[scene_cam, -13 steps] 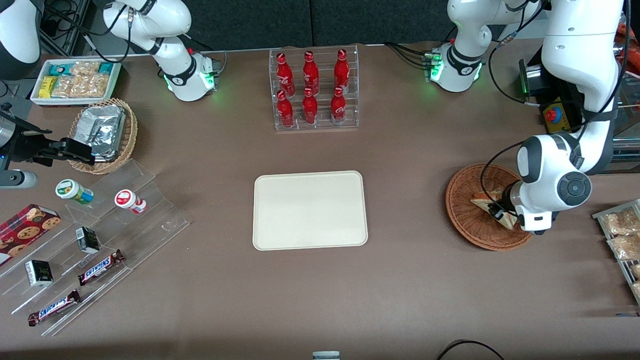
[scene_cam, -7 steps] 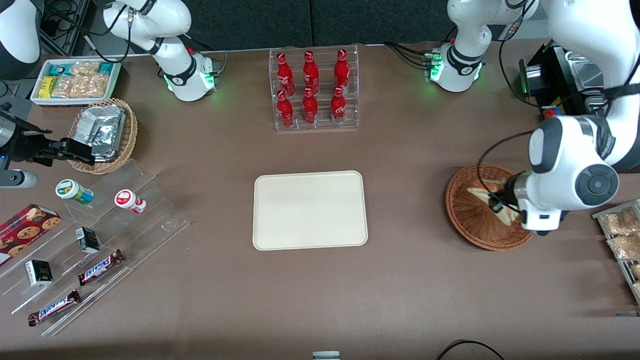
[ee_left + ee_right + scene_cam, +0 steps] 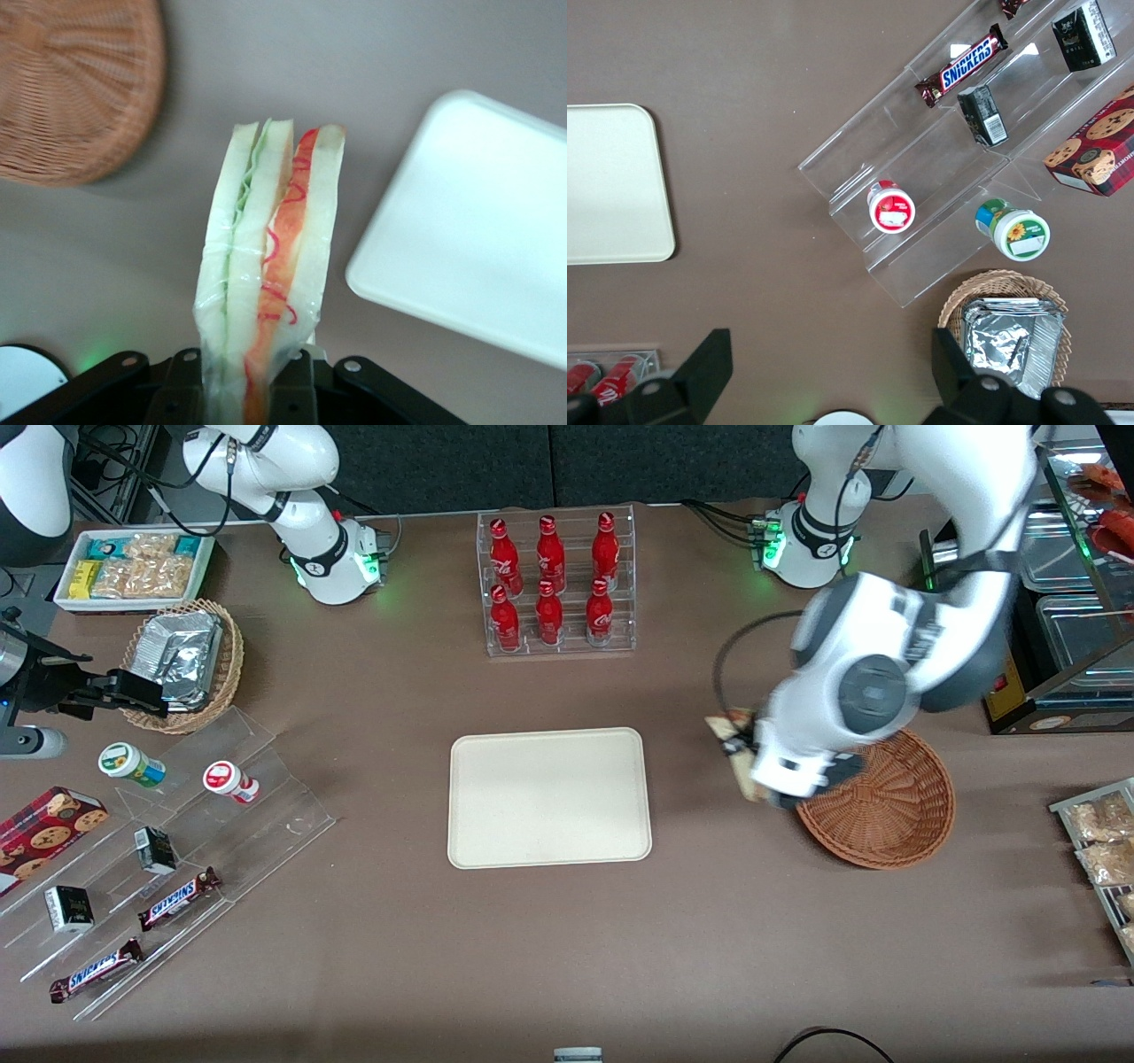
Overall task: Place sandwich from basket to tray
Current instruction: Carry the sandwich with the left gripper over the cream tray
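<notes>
My left gripper is shut on the sandwich, a wrapped wedge of white bread with green and red-orange layers. It hangs in the air above the brown table, between the basket and the tray. In the front view a long strip of the sandwich shows past the wrist. The reddish-brown wicker basket holds nothing. The cream tray lies flat with nothing on it.
A clear rack of red bottles stands farther from the front camera than the tray. Toward the parked arm's end are a tan foil-packet basket, a white snack box and clear steps with candy bars. Snack packets lie at the working arm's end.
The gripper has lifted the sandwich out of the basket and carried it toward the tray, clear of the basket's rim. The basket is left with nothing in it.
</notes>
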Motion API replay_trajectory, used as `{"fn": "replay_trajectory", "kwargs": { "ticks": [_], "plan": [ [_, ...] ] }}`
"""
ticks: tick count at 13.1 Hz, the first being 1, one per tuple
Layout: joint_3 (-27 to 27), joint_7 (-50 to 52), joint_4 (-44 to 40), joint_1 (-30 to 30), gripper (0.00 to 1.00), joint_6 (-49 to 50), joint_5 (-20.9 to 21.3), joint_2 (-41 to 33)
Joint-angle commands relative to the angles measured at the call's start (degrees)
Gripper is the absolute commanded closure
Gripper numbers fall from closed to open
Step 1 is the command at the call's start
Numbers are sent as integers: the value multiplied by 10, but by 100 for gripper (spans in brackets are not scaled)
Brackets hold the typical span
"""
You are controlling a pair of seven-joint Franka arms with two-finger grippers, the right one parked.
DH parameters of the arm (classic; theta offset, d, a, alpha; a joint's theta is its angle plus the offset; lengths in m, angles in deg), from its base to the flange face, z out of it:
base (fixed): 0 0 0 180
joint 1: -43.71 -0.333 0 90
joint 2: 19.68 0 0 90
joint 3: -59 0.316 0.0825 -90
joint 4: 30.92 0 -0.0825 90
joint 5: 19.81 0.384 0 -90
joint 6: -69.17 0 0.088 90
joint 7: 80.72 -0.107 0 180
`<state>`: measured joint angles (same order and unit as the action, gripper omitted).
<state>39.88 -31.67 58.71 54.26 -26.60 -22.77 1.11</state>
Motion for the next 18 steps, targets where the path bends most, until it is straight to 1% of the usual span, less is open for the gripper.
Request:
{"fn": "replay_trajectory", "kwargs": {
  "ticks": [1, 3, 5, 7, 8, 10, 12, 14, 16, 18],
  "plan": [
    [1, 0, -97, 60, 100, 10, -2, 77],
    [3, -7, -146, 118, 100, -2, 4, 127],
    [4, -6, -152, 158, 100, -52, 12, 150],
    [3, -9, -148, 185, 100, -87, 55, 164],
    [3, -19, -149, 198, 100, -102, 67, 172],
    [6, -54, -154, 217, 100, -151, 70, 204],
    [9, -46, -153, 220, 100, -207, 71, 240],
    [10, -4, -154, 220, 100, -276, 73, 277],
    [14, 24, -150, 221, 100, -283, 107, 291],
    [17, 46, -147, 221, 100, -281, 116, 295]
  ]
}}
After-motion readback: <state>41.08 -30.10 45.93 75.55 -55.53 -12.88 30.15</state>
